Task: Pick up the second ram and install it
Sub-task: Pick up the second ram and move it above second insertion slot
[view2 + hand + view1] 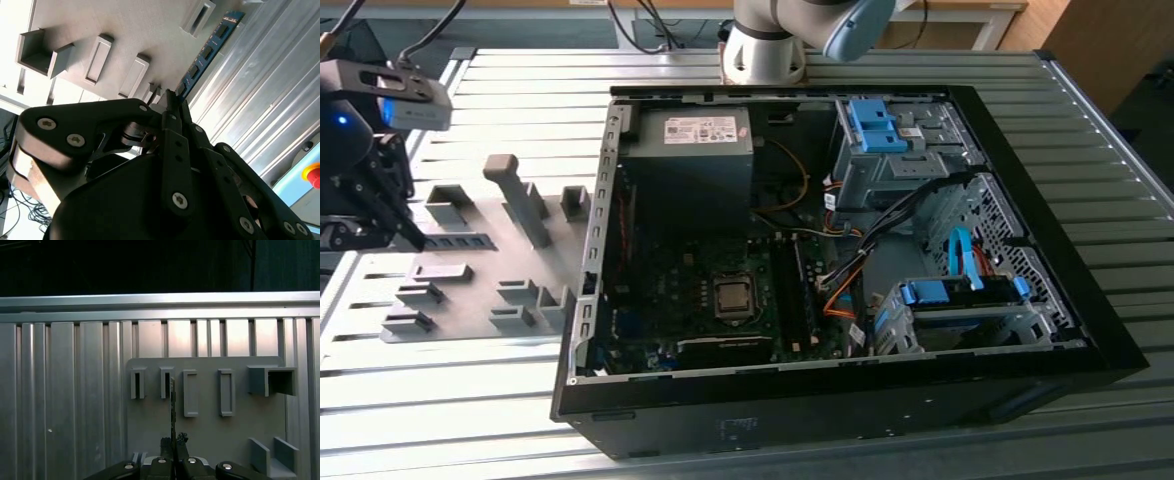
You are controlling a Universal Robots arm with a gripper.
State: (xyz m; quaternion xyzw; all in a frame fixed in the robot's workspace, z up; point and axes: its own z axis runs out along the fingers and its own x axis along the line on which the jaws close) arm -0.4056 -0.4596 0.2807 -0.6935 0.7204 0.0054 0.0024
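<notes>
One stick, the second ram (pixel 207 52), is clamped by one end in the closed gripper (pixel 170 97). In the first wrist view it appears edge-on (pixel 173 405) over the grey slotted holder tray (pixel 210 430). The tray lies on the ribbed metal worktop (pixel 65 390), toward its edge at the exterior view's left. The open computer case (pixel 827 410) stands right beside the tray.

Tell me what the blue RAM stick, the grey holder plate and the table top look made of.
The second ram: blue circuit board, probably fibreglass laminate, semi-gloss, carrying black chips. The grey holder plate: matte, uniform grey, likely plastic, possibly printed. The table top: ribbed bare metal with a brushed sheen, most likely aluminium.
</notes>
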